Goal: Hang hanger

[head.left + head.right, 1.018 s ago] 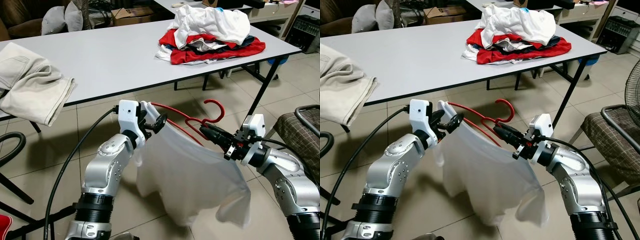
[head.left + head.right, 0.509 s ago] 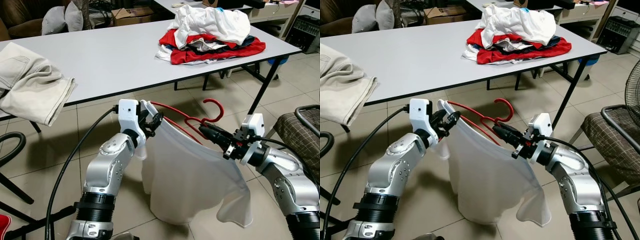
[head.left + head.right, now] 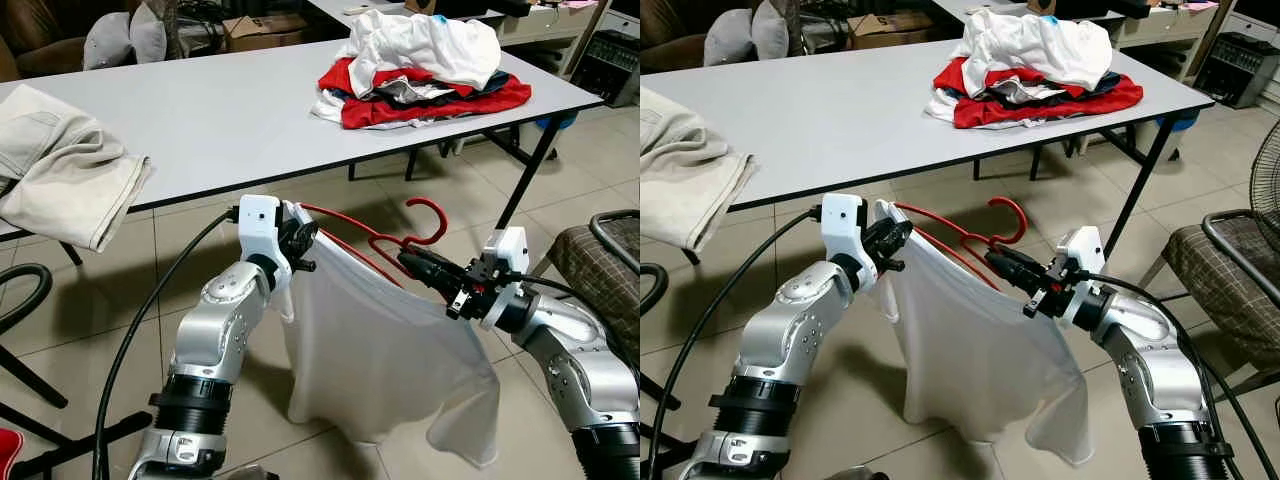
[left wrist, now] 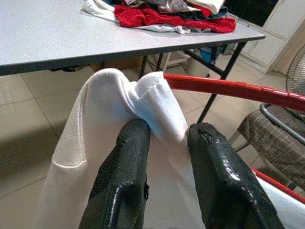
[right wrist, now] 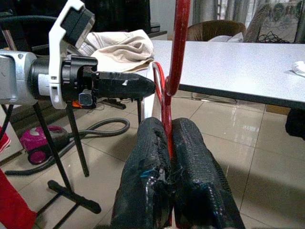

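A red hanger (image 3: 385, 238) is held in the air in front of the grey table, its hook (image 3: 428, 213) pointing up. A white T-shirt (image 3: 385, 350) hangs from it towards the tiled floor. My right gripper (image 3: 410, 262) is shut on the hanger's neck just below the hook; the right wrist view shows the red wire (image 5: 167, 114) pinched between its black fingers (image 5: 147, 181). My left gripper (image 3: 303, 238) is open around the shirt's white collar edge (image 4: 143, 95) at the hanger's left end (image 4: 228, 88).
The long grey table (image 3: 230, 110) stands just beyond the hanger, with a pile of red and white clothes (image 3: 420, 65) at its right and beige trousers (image 3: 65, 165) at its left. A chair (image 3: 605, 250) with a checked cushion is at the right. Black cables trail on the floor (image 3: 25, 295).
The left gripper has moved slightly at the collar. The shirt's lower part has swung and now hangs longer and straighter. The right gripper and hanger hold still.
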You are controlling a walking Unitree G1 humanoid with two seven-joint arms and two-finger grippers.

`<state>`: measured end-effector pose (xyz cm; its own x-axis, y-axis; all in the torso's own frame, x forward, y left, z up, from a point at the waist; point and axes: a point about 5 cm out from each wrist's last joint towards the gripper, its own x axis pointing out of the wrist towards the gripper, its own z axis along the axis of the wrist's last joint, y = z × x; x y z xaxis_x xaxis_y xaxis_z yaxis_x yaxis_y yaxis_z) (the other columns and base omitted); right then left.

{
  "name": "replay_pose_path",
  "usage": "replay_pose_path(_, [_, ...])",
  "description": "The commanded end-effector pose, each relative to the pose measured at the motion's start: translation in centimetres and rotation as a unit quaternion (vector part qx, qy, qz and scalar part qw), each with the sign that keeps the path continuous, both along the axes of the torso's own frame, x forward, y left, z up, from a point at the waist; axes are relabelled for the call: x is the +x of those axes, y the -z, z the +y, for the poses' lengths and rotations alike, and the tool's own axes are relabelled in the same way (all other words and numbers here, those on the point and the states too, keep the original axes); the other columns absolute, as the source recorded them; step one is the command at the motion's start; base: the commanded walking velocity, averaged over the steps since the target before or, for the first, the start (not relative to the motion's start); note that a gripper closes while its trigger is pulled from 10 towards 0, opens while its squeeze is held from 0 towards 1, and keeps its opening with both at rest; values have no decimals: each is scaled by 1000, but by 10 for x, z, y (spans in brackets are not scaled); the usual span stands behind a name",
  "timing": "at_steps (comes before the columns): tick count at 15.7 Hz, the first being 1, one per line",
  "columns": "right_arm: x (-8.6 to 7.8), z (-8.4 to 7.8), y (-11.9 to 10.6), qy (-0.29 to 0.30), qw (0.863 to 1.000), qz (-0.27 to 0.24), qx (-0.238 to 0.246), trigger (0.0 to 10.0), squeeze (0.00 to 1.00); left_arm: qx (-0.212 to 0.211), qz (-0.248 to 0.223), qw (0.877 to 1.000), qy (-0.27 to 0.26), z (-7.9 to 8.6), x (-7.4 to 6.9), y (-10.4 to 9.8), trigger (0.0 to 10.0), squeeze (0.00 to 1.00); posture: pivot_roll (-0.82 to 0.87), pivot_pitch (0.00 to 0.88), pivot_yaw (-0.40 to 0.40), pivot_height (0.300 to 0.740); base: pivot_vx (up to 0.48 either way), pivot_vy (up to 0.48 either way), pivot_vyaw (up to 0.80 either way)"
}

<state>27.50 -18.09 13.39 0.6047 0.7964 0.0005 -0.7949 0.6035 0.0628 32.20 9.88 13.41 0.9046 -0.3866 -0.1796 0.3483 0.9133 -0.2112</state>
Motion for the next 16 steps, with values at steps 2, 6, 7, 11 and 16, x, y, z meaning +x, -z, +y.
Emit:
replay_pose_path(2, [2, 3, -13, -12, 999, -35, -7, 10000, 0, 18, -4, 1000, -11, 1, 4, -2, 0, 0, -133, 0, 22, 740, 0, 0, 0])
replay_pose_path(6, [1, 3, -10, -13, 999, -30, -19, 10000, 0, 12, -26, 1000, -13, 4, 5, -8, 0, 0, -135, 0, 20, 740, 0, 0, 0])
replay_pose_path(7, [1, 3, -6, -12, 999, -22, -36, 10000, 0, 13, -33, 999, -7, 6, 4, -10, 0, 0, -135, 0, 20, 740, 0, 0, 0])
replay_pose_path(11, [-1, 1, 7, -17, 997, -2, -78, 10000, 0, 30, -59, 998, -1, 16, 3, -20, 0, 0, -131, 0, 17, 740, 0, 0, 0])
replay_pose_path(16, [3, -2, -2, 6, 998, -18, -54, 10000, 0, 60, -19, 998, 1, 16, -3, -8, 10000, 1000, -138, 0, 24, 740, 0, 0, 0])
